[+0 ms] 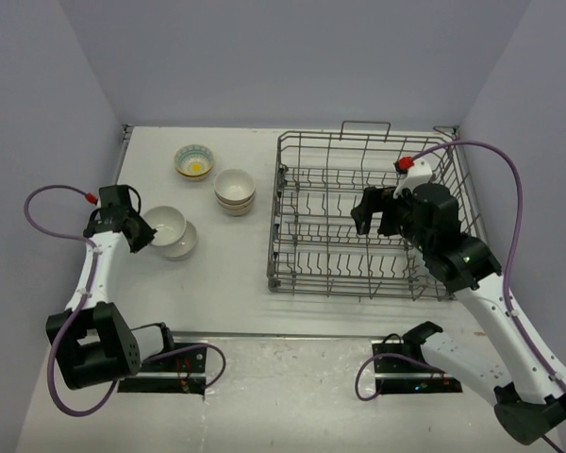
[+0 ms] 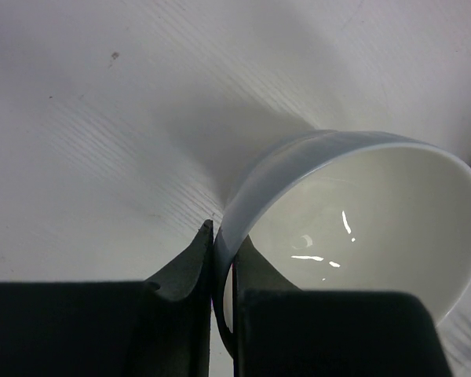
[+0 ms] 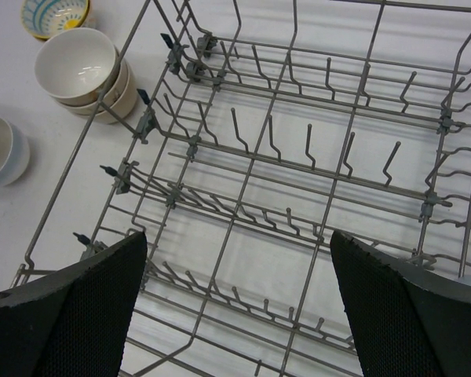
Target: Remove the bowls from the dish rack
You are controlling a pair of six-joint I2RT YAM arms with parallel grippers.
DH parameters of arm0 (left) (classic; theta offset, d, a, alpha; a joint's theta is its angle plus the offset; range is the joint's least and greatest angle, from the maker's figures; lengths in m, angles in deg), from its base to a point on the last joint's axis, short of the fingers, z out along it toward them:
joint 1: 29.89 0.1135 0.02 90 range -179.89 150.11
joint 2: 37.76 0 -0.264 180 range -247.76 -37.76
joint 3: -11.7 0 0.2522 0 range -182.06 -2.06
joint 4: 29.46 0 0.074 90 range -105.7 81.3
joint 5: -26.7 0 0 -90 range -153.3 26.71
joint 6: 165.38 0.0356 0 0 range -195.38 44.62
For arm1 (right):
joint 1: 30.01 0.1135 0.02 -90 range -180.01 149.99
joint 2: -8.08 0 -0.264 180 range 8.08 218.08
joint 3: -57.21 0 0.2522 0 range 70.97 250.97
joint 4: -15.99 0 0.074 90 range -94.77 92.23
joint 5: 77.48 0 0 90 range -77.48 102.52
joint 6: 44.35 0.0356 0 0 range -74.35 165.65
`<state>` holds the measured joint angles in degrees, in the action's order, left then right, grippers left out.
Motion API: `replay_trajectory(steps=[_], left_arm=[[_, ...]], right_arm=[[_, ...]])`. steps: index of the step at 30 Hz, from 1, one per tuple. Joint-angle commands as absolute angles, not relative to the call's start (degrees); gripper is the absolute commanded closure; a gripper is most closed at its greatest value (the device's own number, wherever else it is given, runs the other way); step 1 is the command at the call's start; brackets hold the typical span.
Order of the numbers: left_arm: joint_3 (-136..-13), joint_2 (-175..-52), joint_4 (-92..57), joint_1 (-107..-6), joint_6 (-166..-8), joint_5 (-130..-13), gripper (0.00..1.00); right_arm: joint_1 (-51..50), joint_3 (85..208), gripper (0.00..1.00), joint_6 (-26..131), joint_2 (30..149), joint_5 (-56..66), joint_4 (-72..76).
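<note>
The grey wire dish rack (image 1: 279, 189) stands right of centre, and a white bowl partly shows inside it (image 3: 192, 145). My right gripper (image 1: 377, 213) hovers over the rack, open with nothing between its fingers (image 3: 239, 267). My left gripper (image 1: 143, 229) is shut on the rim of a white bowl (image 1: 167, 225). In the left wrist view its fingers (image 2: 187, 267) pinch the wall of that bowl (image 2: 361, 212). The held bowl sits over a second white bowl (image 1: 183, 245). A patterned bowl (image 1: 194, 161) and a stack of beige bowls (image 1: 235, 190) stand left of the rack.
Grey walls close in the table on the left, back and right. The right wrist view shows the beige stack (image 3: 82, 71), the patterned bowl (image 3: 53, 16) and a white bowl (image 3: 0, 149) beyond the rack's left side. Purple cables loop beside both arms.
</note>
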<state>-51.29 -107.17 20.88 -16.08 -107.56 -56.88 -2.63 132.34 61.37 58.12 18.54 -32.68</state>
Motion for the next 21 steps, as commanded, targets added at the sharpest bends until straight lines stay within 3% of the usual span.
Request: replay_trajectory(steps=[1, 21], left_arm=[[-51.0, -103.9, 14.2, -15.9, -106.0, -61.1, 1.0], [-46.8, -106.4, 14.0, -15.9, -105.0, -64.9, 0.97]], right_arm=[[-2.8, 132.4, 0.01, 60.1, 56.6, 16.4, -29.4], [-3.0, 131.4, 0.01, 59.4, 54.8, 14.7, -28.6]])
